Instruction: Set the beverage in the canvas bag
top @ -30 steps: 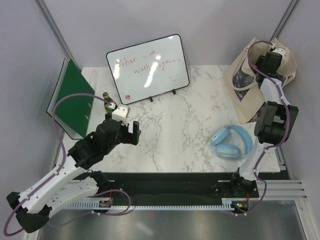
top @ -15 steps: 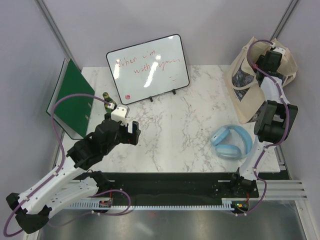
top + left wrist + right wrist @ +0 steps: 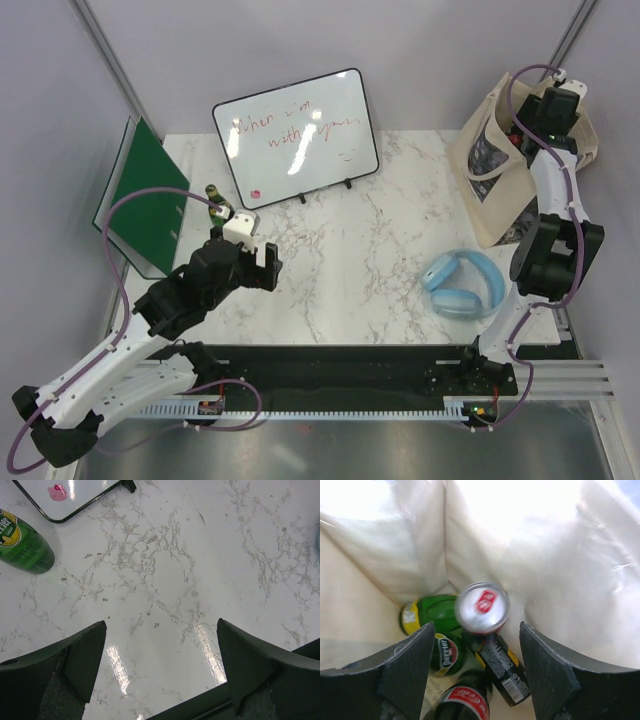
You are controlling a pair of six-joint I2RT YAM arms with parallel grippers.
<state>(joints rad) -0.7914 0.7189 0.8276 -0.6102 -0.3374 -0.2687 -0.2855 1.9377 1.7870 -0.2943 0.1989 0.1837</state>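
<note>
– Worktop [image 3: 360,250]: what is it like?
– White marble pattern with grey veins, glossy, with glare patches in the left wrist view. Plain grey walls [image 3: 300,40] close it in, and there is a metal post [image 3: 105,55] at each far corner.
– What stands on it?
– A whiteboard [image 3: 295,135] with red writing is propped at the back. A green folder [image 3: 150,210] leans at the left edge. 1 green bottle [image 3: 213,198] is just beside the whiteboard's near left corner. Blue headphones [image 3: 462,283] lie near the right arm [image 3: 550,250].
– The bag?
– The bag [image 3: 490,215] is upright at the far right corner, mouth up, with the right arm reaching over it.
– Right jaws?
– Parted, pointing down into the bag. A silver can [image 3: 482,607], blurred, shows between them, clear of both, so they grip nothing. Other bottles [image 3: 432,612], green and dark, lie at the bottom. Whether the can rests on them I cannot tell.
– Left jaws?
– Spread wide above the marble, holding nothing.
</note>
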